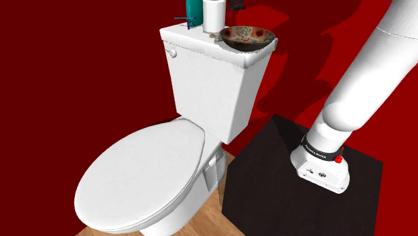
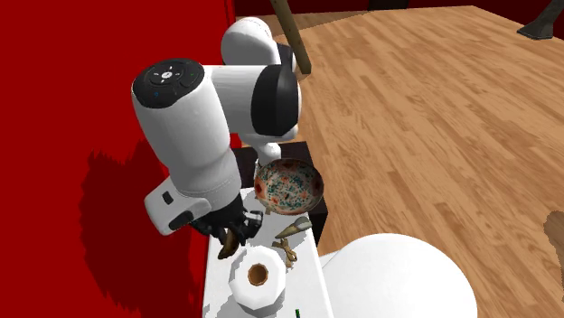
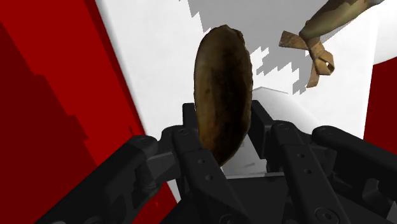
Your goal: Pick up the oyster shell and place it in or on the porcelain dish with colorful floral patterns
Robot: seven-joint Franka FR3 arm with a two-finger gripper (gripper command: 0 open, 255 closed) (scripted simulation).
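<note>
**Oyster shell (image 3: pixel 221 102) pinched in the gripper (image 3: pixel 224 130)**

The shoulder view takes in the whole white toilet (image 1: pixel 144 174), seat lid down, with the floral dish (image 1: pixel 248 37) on a corner of the tank (image 1: pixel 207 87). The second exterior view adds the arm (image 2: pixel 194 126) bent over the tank, beside the dish. At the wrist, black fingers (image 3: pixel 191 146) clamp the brown shell edge-on over the tank's white top.

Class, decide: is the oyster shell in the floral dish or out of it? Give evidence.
Out. The oyster shell is clasped in the gripper, over the toilet tank lid, apart from the floral dish.
</note>
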